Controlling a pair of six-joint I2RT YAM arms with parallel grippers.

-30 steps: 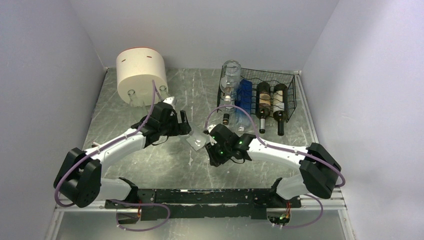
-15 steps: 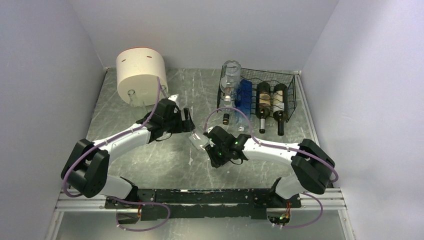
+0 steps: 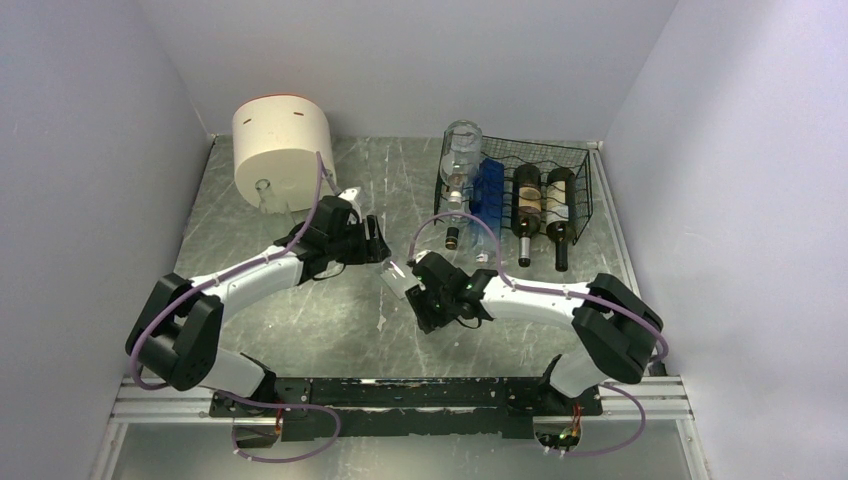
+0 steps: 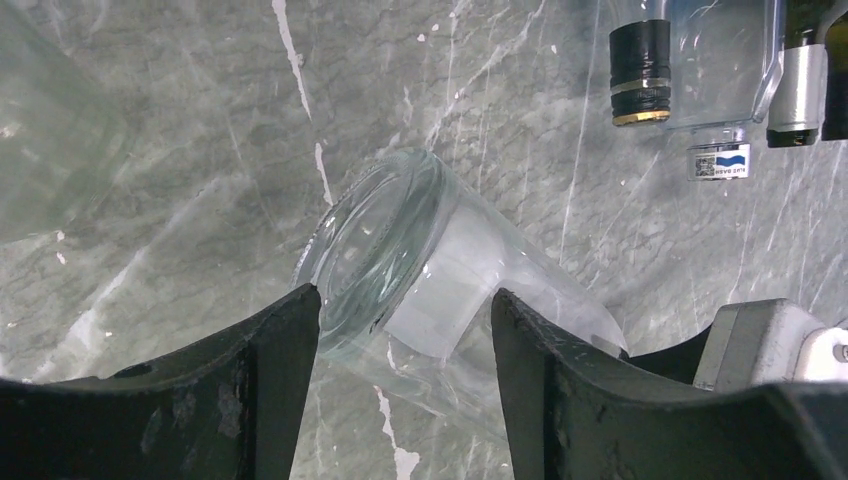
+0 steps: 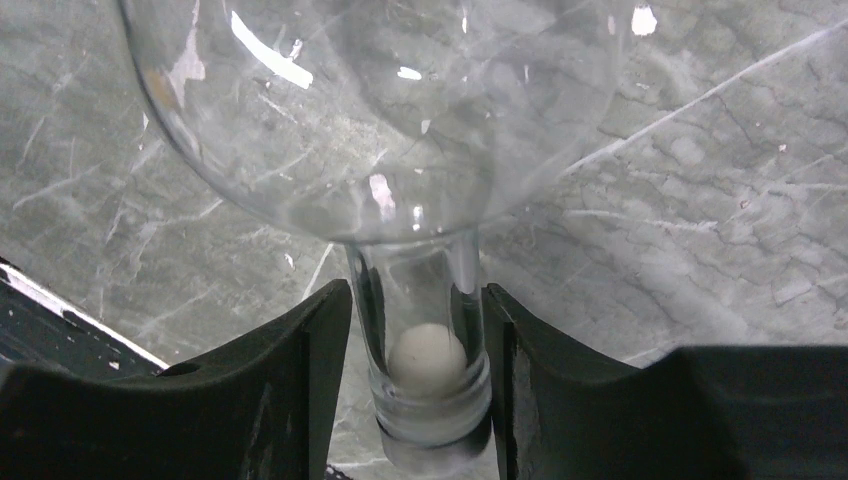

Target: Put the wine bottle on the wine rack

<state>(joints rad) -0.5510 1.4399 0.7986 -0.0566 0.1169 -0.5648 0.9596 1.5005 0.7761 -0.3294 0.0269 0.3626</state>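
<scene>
**A:** Where's the wine bottle now?

**B:** About the middle of the table, lying tilted between the two arms. It's clear glass, base pointing at the left arm and neck at the right.

**A:** Who's got it?

**B:** The left gripper has its fingers part open over the base end, so that isn't a real grip yet. The right gripper has the neck between its fingers, narrow, just above the mouth. I can't tell whether it's pressing or only standing alongside.

**A:** Why one at each end?

**B:** I'd guess it's a handover or a shared hold. The neck alone is a poor handle for a long bottle, and a body grip would steady it.

**A:** And the wine rack?

**B:** It's in the far right corner of the table, well apart from the bottle. Two dark bottles lie in it with their necks towards the near edge. Ours probably needs turning the same way to go in.
</scene>
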